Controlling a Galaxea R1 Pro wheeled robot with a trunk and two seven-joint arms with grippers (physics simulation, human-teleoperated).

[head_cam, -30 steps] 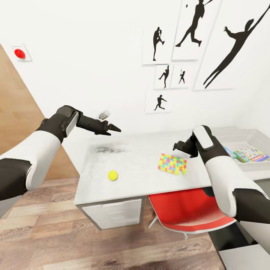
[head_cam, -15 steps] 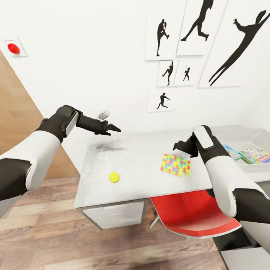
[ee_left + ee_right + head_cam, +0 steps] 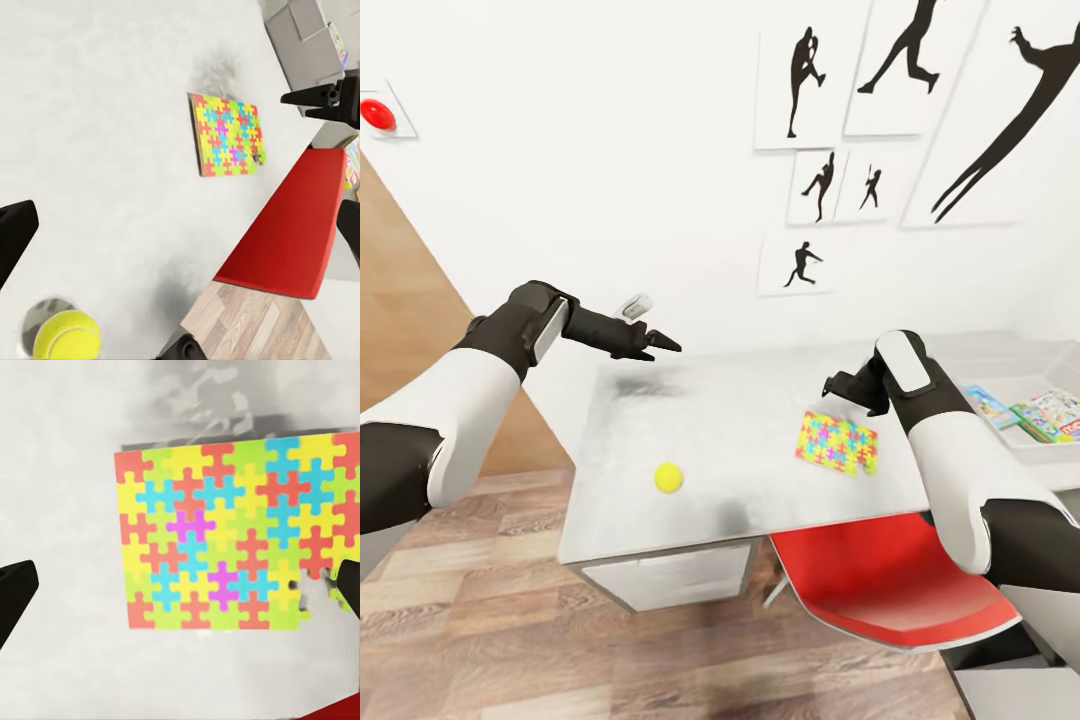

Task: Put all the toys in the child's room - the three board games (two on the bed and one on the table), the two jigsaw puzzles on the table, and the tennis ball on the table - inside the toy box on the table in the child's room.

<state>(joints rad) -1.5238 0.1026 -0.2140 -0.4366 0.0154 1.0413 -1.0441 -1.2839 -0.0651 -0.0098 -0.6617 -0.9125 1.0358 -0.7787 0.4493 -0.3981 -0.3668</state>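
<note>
Table point(image 3: 760, 420), pale grey, spans the head view with a red chair point(image 3: 890, 580) tucked under its near edge. Toy box point(image 3: 1050, 372) sits at the table's far right, cut off by the frame edge; board games point(image 3: 1045, 415) lie inside it, their cover lettering too small to read. One jigsaw puzzle point(image 3: 838, 443) lies flat on the tabletop; right wrist view point(image 3: 225, 540) shows its interlocking pieces clearly, one edge cropped. Tennis ball point(image 3: 668, 477) rests apart from it near the table's front left, also in left wrist view point(image 3: 66, 336). Left gripper point(image 3: 660, 345) hovers above the table's far left corner, fingers parted, empty. Right gripper point(image 3: 830, 388) hangs just above the puzzle, fingers spread wide, empty.
</note>
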